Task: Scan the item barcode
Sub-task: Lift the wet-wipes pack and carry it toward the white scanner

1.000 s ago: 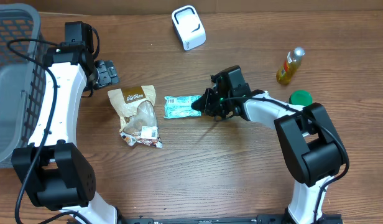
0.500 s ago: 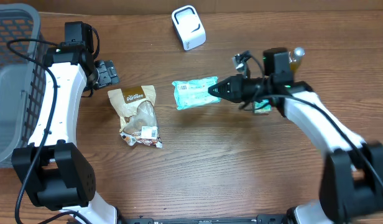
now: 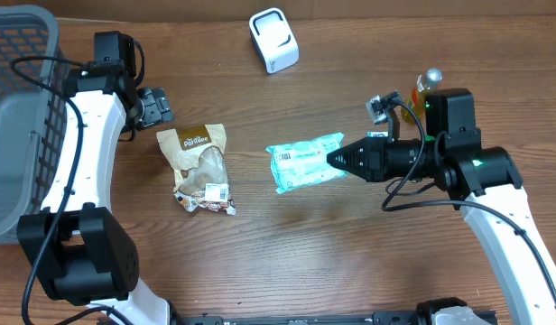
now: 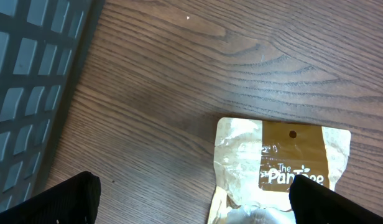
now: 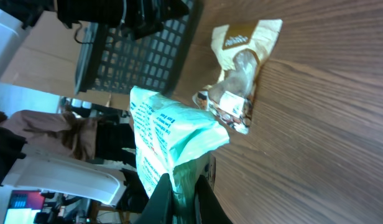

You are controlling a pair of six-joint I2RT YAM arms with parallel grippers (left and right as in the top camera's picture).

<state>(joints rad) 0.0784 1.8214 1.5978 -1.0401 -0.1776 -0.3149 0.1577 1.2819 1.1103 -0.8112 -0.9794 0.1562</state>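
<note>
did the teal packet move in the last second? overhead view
Yes. The teal packet, held in the right gripper, has shifted right and a little toward the near edge, farther from the brown snack bag, which has not moved.

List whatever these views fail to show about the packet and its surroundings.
- Teal packet barcode: overhead, print too small; right wrist, blurred and crumpled in the right gripper.
- Yellow bottle: overhead, right side partly hidden behind the right arm.
- Brown snack bag: left wrist, lower part cut off by the bottom edge.
</note>
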